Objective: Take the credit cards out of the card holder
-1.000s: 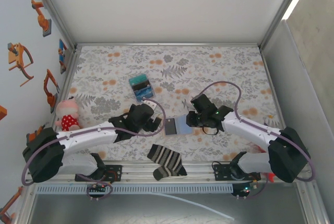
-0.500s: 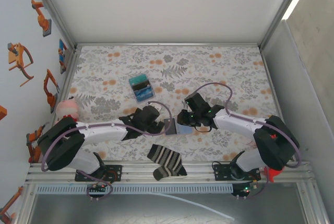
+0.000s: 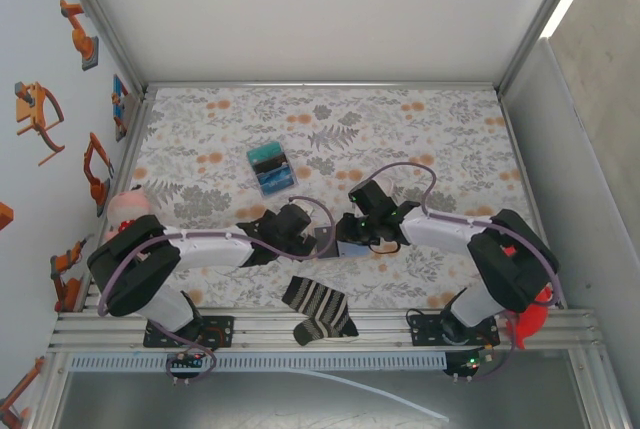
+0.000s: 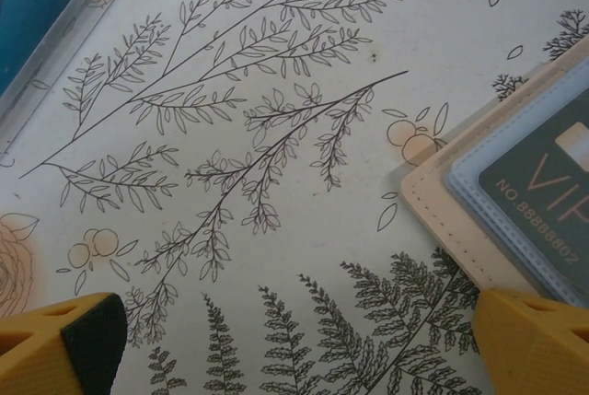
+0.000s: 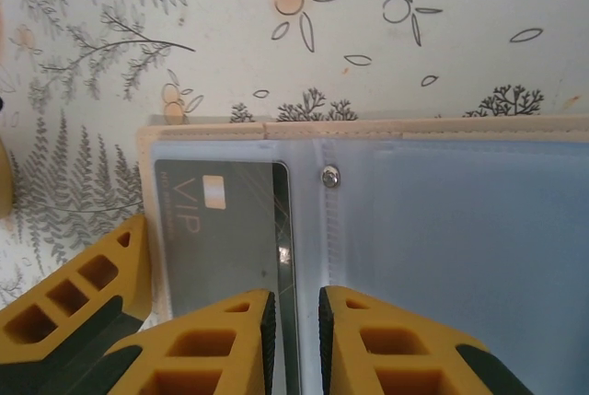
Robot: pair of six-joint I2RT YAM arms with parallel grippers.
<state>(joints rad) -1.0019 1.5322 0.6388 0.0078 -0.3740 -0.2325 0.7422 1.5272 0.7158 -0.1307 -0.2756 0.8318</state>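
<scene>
The tan card holder (image 3: 333, 243) lies open on the floral cloth between my two grippers. Its blue-grey inner panels (image 5: 460, 238) face up. A dark grey-teal credit card (image 5: 221, 229) marked VIP sits in the left pocket. My right gripper (image 5: 296, 307) is over the holder, jaws a narrow gap apart astride the card's right edge; whether they pinch anything I cannot tell. My left gripper (image 4: 299, 344) stands wide open above bare cloth, and its right finger (image 4: 534, 340) is at the holder's corner (image 4: 433, 206). The card (image 4: 543, 169) peeks in beside it.
A clear box (image 3: 270, 169) with teal and blue contents lies behind the left gripper; its edge (image 4: 37, 8) shows in the left wrist view. A striped sock (image 3: 320, 309) lies near the front edge. A plush toy (image 3: 125, 217) sits by the left wall.
Both grippers have closed in on the card holder: the left reached right to its left edge, the right slid left over it. The holder has barely moved.
</scene>
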